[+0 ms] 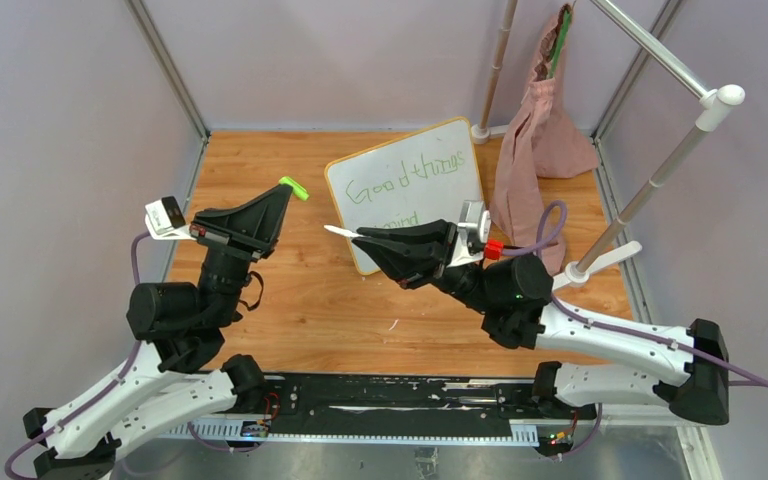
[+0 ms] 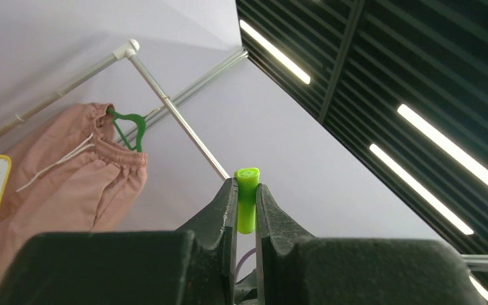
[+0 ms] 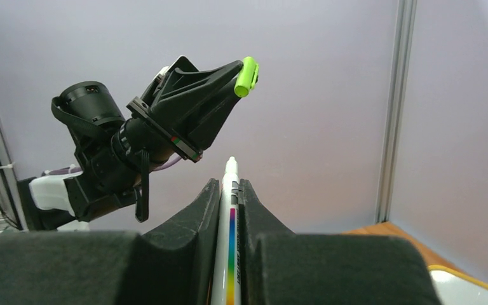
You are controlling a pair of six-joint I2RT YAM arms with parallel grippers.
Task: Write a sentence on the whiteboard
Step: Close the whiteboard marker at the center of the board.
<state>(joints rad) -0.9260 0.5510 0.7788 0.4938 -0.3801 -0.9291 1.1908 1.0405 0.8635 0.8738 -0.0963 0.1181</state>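
The whiteboard (image 1: 415, 175), yellow-framed, lies on the wooden table at back centre with green writing "Good things" and part of a second line. My right gripper (image 1: 362, 236) is shut on a white marker (image 1: 341, 231) with a rainbow stripe, its tip pointing left, raised in front of the board's lower left corner. In the right wrist view the marker (image 3: 228, 216) sticks up between the jaws. My left gripper (image 1: 282, 190) is shut on the green marker cap (image 1: 294, 188), raised and left of the board. The cap (image 2: 247, 197) stands between the jaws in the left wrist view.
A pink garment (image 1: 535, 140) on a green hanger hangs from a white clothes rack (image 1: 660, 165) at back right, beside the board. Grey walls enclose the wooden table (image 1: 300, 310). A black rail (image 1: 390, 395) runs along the near edge.
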